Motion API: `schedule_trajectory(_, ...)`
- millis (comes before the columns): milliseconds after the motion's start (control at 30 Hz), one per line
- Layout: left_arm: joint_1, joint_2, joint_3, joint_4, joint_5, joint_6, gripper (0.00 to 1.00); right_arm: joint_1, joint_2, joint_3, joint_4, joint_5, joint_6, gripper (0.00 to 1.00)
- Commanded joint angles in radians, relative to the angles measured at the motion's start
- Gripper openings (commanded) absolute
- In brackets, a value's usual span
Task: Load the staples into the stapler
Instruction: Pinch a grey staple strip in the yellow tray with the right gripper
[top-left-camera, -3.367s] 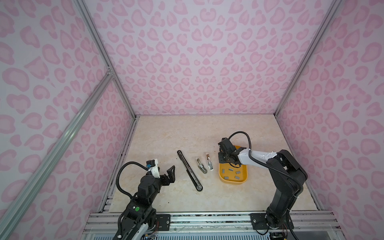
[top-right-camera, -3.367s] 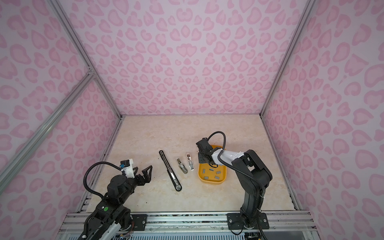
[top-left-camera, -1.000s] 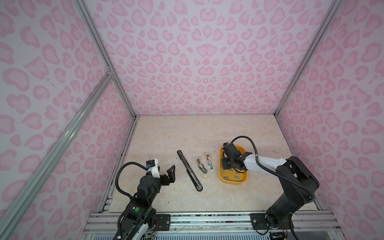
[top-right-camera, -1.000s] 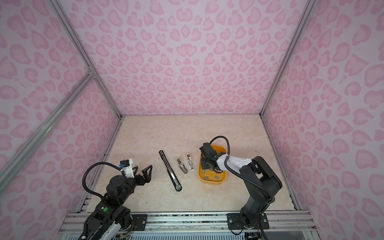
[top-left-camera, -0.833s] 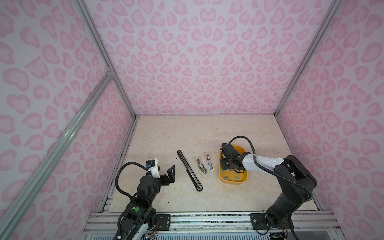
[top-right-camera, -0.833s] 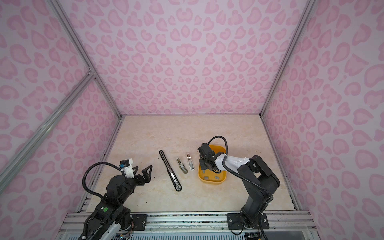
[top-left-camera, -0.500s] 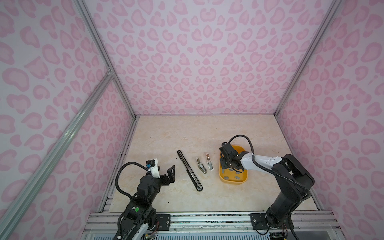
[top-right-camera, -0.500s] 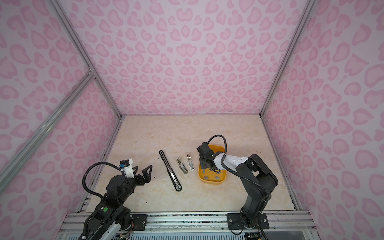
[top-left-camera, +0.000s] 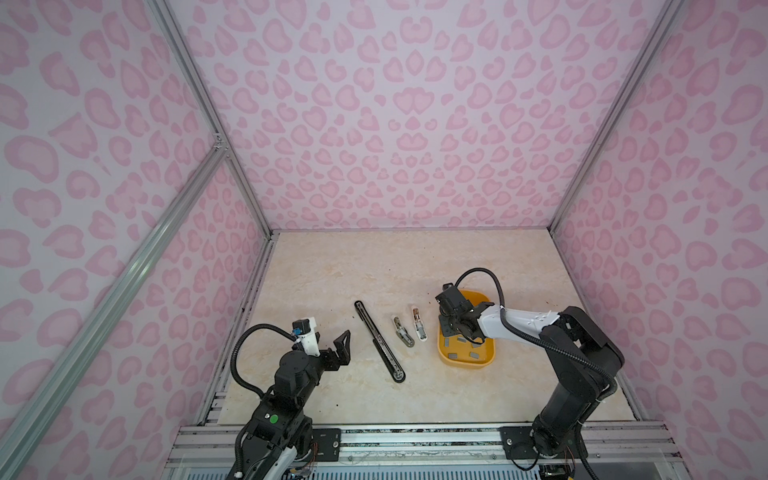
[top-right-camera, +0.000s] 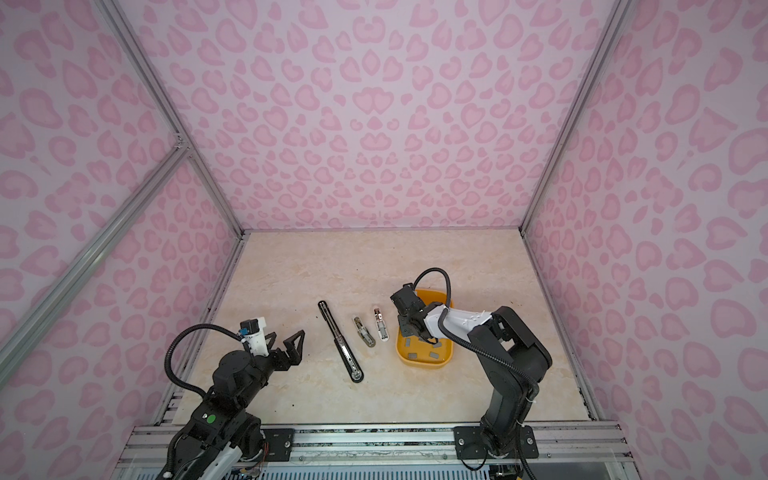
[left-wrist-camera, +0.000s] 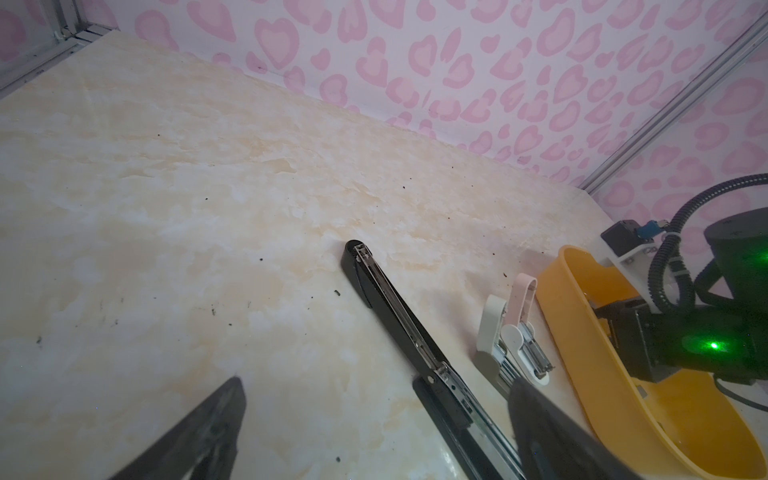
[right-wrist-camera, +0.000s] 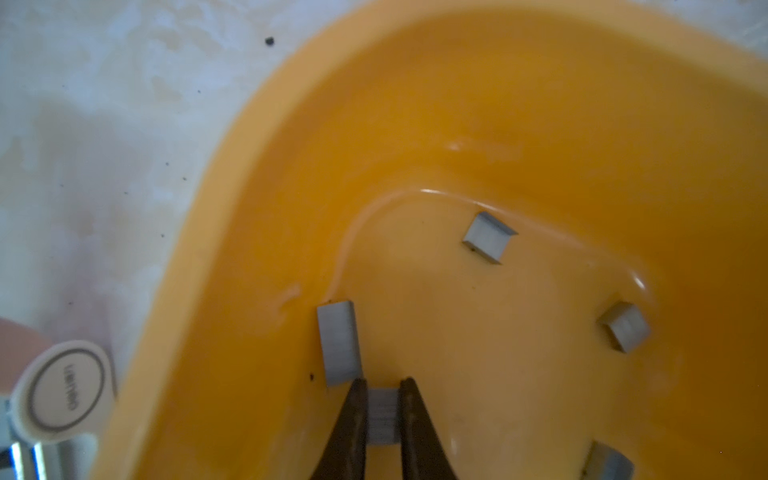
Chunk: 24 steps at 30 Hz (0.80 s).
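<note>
One strip (right-wrist-camera: 381, 415) is being clamped in the tray (right-wrist-camera: 249, 208) as the right end effector (right-wrist-camera: 383, 387) is being drawn closed around it; a pickup is not yet secured. Left end effector (top-left-camera: 334, 347) is being held spread, empty.

Yellow tray (top-left-camera: 464, 363) on marble tabletop (top-left-camera: 374, 270); pink-patterned walls (top-left-camera: 395, 124).
</note>
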<state>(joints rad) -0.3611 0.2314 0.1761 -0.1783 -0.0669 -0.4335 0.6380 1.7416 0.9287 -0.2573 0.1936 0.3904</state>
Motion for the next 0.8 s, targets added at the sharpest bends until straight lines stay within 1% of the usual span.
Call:
schedule_trajectory(0, 0.001, 0.0, 0.011, 0.029, 0.006, 0.007, 0.99, -0.008, 0.001, -0.016, -0.065, 0.005, 0.011, 0.18)
schedule_trajectory(500, 0.001, -0.001, 0.011, 0.031, 0.005, 0.006, 0.99, -0.021, 0.026, -0.018, -0.04, -0.055, 0.021, 0.18)
schedule_trajectory(667, 0.0, -0.001, 0.012, 0.031, 0.006, 0.007, 0.99, -0.026, 0.032, -0.02, -0.037, -0.071, 0.022, 0.22)
schedule_trajectory(767, 0.001, -0.002, 0.011, 0.031, 0.007, 0.007, 0.99, -0.029, 0.033, -0.021, -0.037, -0.07, 0.024, 0.22)
